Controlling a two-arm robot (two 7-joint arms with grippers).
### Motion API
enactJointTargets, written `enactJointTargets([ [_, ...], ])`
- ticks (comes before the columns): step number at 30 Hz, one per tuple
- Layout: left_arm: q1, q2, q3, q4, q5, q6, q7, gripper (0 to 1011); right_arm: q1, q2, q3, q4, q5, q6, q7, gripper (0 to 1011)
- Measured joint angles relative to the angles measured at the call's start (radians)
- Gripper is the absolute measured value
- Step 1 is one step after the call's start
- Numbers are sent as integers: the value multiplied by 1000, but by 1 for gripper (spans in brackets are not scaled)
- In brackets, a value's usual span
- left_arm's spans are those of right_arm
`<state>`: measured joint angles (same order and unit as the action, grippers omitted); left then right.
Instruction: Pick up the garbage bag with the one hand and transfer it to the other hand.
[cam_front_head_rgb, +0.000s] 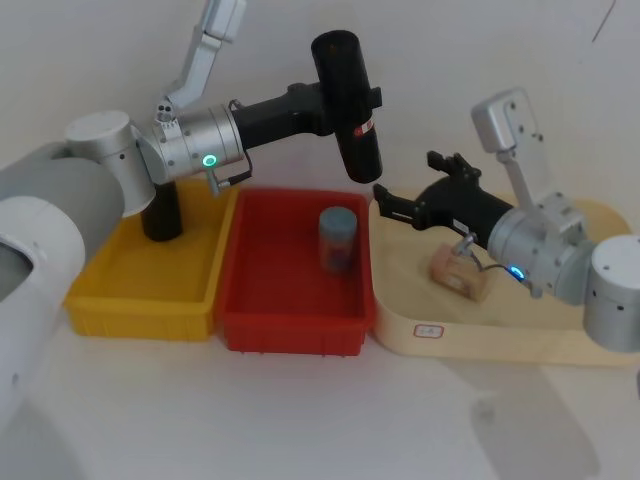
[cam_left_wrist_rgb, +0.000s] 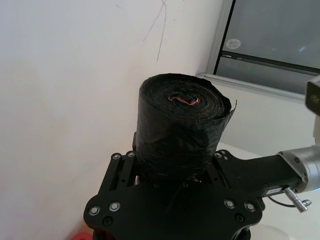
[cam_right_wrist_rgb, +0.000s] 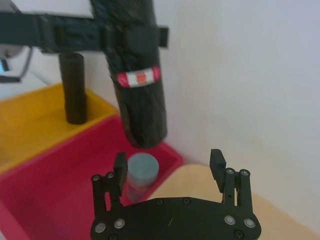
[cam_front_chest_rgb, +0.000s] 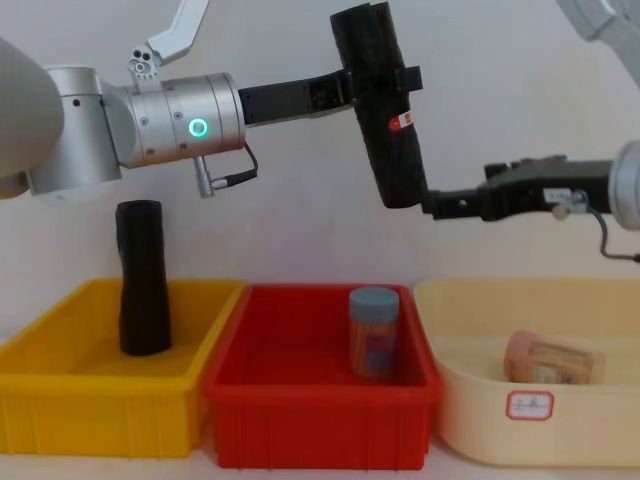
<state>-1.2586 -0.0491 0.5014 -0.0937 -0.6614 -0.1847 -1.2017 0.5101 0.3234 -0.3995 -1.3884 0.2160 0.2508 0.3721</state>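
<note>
Head view: the black two-finger left gripper (cam_front_head_rgb: 343, 98) holds the garbage bag (cam_front_head_rgb: 358, 140), a tall black plastic roll with a red-and-white label, between its jaws near its upper end. Right wrist view: the black right gripper (cam_right_wrist_rgb: 168, 165) has its jaws wide; the roll's lower end is ahead of them, apart. Chest view: that end is just beside those jaws.

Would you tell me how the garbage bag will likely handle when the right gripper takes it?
Probably stiff: the garbage bag shows no sag in the left gripper. Its tightly wound plastic looks smooth, so it may slip in the open right gripper.
</note>
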Motion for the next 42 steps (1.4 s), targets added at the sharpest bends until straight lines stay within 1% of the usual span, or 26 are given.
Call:
enactJointTargets([
  [7,-6,-4,3,13,-2,-3,-6,487,31,-2,-21,-13,-4,-10,36,1000],
  [13,-10,-5,4,18,-4,-5,-10,487,61,-1,-42,-26,-3,-17,80,1000],
  [19,-12,-6,5,22,-4,-6,-11,487,86,-1,-62,-28,1,-17,113,1000],
  [23,-12,-6,5,23,-5,-6,-12,487,102,-1,-77,-21,0,-16,124,1000],
  [26,-12,-7,6,24,-5,-7,-12,487,110,-1,-85,-17,-5,-12,125,1000],
  [30,-13,-7,6,25,-5,-7,-12,487,122,-2,-100,-7,-23,-2,118,1000],
  [32,-13,-7,6,25,-5,-7,-12,487,132,-5,-112,5,-43,8,102,1000],
  [38,-14,-8,6,26,-5,-7,-13,487,150,-15,-132,28,-81,19,71,1000],
  [42,-14,-8,6,26,-5,-7,-14,487,157,-22,-137,41,-98,24,55,1000],
])
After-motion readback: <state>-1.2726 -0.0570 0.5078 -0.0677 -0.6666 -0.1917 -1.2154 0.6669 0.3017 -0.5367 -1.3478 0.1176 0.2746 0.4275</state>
